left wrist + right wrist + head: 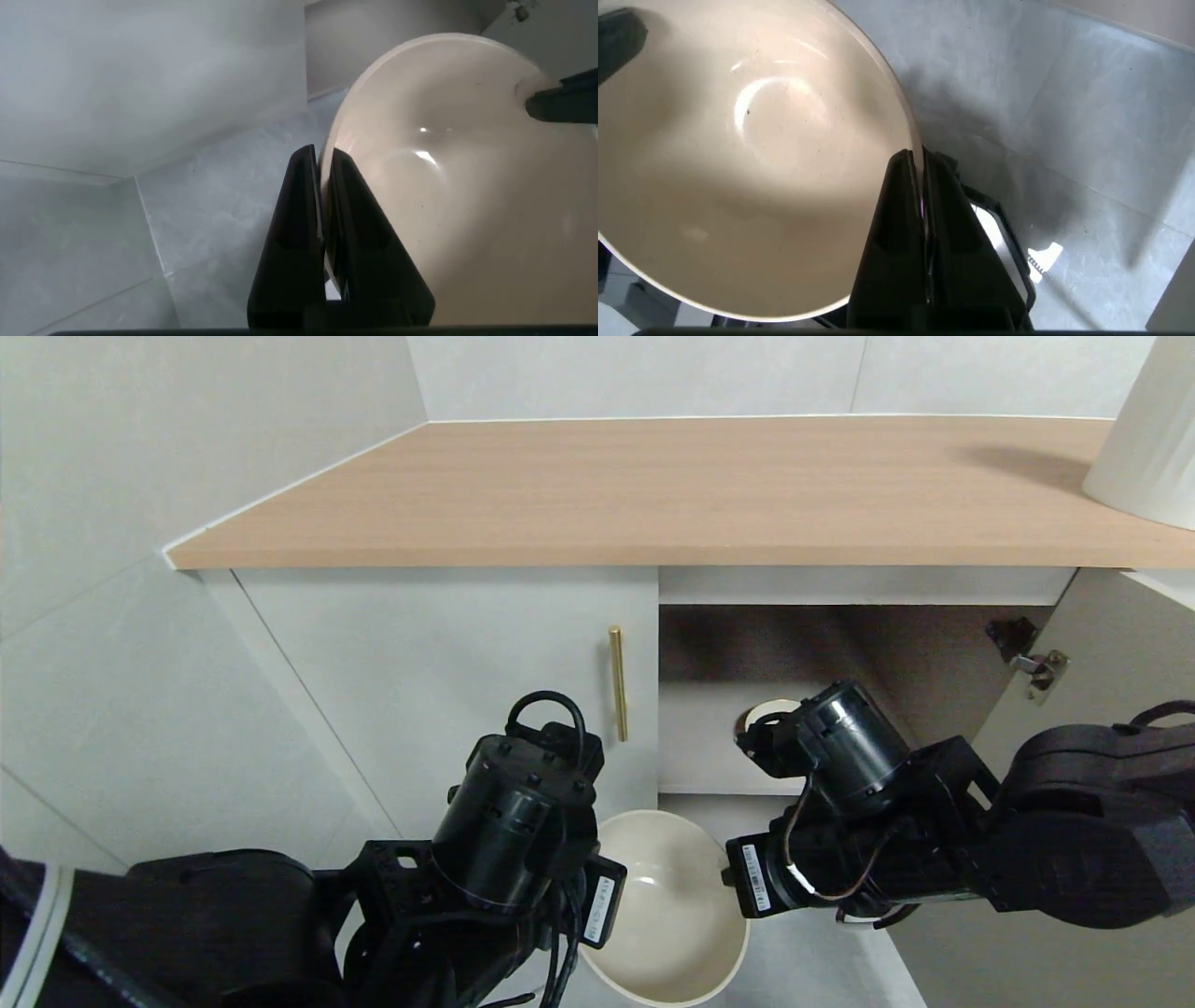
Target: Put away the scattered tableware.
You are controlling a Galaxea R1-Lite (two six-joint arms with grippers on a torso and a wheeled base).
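The bowl (667,915), cream and glossy, sat low in the head view at about 6 o'clock, in front of the cabinet (840,644) and above the grey tiled floor (812,961). It was held mouth up and tilted a little.

By its look the bowl was glazed ceramic: stiff, fairly heavy for its size, slick under hard pads, and likely to chip or break if dropped on tile. The wall looked thin only at the rim, so the rim was probably the one place narrow jaws could pinch it. Two holds on opposite sides should keep it from swinging.

That was how it was held. The left gripper (324,219) had its jaws closed on the rim at the bowl's 9 o'clock, one finger inside the wall and one outside. The right gripper (920,224) was clamped on the rim in the same way at about 3 o'clock. Each bite was shallow and reached only a short way down the wall.

The open compartment lay at about 1 o'clock from the bowl, with its door (1102,653) swung out to the side. A small round thing (761,714) stood inside; it may have been a cup, but the right wrist hid most of it.
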